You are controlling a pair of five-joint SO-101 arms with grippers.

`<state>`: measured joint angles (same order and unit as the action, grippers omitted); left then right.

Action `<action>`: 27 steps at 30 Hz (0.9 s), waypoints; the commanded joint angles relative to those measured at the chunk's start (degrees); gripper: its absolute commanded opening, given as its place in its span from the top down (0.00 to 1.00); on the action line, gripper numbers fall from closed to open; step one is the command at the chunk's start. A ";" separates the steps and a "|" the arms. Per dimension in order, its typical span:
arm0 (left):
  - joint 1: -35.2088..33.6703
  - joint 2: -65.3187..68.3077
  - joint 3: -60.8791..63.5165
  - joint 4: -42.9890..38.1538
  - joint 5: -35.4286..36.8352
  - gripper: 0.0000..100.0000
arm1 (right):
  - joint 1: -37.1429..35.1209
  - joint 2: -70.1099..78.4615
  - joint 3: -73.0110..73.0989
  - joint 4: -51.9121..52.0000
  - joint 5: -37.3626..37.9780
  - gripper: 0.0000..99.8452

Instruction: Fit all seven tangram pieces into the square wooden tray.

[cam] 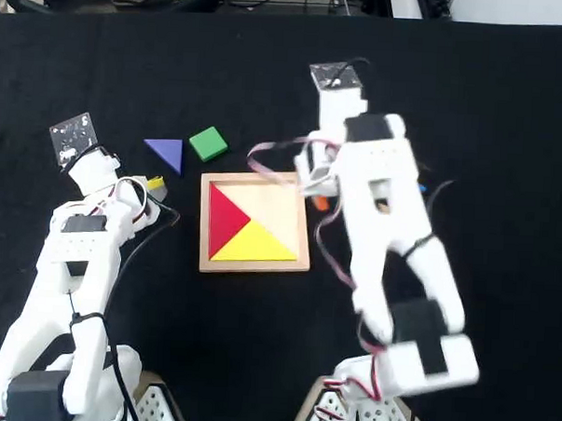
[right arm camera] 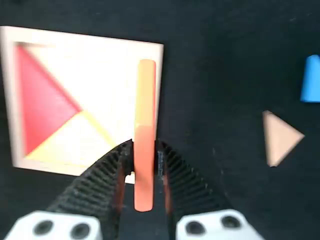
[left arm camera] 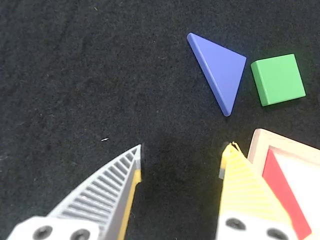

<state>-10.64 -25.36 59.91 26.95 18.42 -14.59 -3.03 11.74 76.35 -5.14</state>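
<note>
1. Closest to the arms, your square wooden tray lies flat on the black table.
2. A red triangle and a yellow triangle lie inside it, side by side and touching. The rest of the tray floor is bare wood.
3. Your right gripper is squeezed tight on a thin orange piece. The piece stands on its edge right at the tray's right rim. You cannot tell if it touches the wood.
4. Your left gripper has its fingers wide apart, with just black table between them. It sits by the tray's far left corner.
5. A tan triangle and a blue piece lie on the table, away from the tray on the right arm's side.
6. Farther back, a blue triangle and a green square lie close together, just past the tray's far left corner.
</note>
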 commanded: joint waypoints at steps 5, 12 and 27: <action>0.31 -0.26 -0.04 -0.70 0.18 0.74 | -4.31 -10.86 22.46 -25.32 -2.46 0.99; 0.57 -0.26 -0.04 -0.70 0.18 0.74 | -5.71 -6.55 23.25 -25.85 -2.73 0.99; 0.66 -0.26 -0.04 -0.79 0.26 0.74 | -9.05 4.00 18.59 -26.02 -5.01 0.99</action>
<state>-10.64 -25.36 60.26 26.95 18.42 -22.86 1.19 33.54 51.21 -9.71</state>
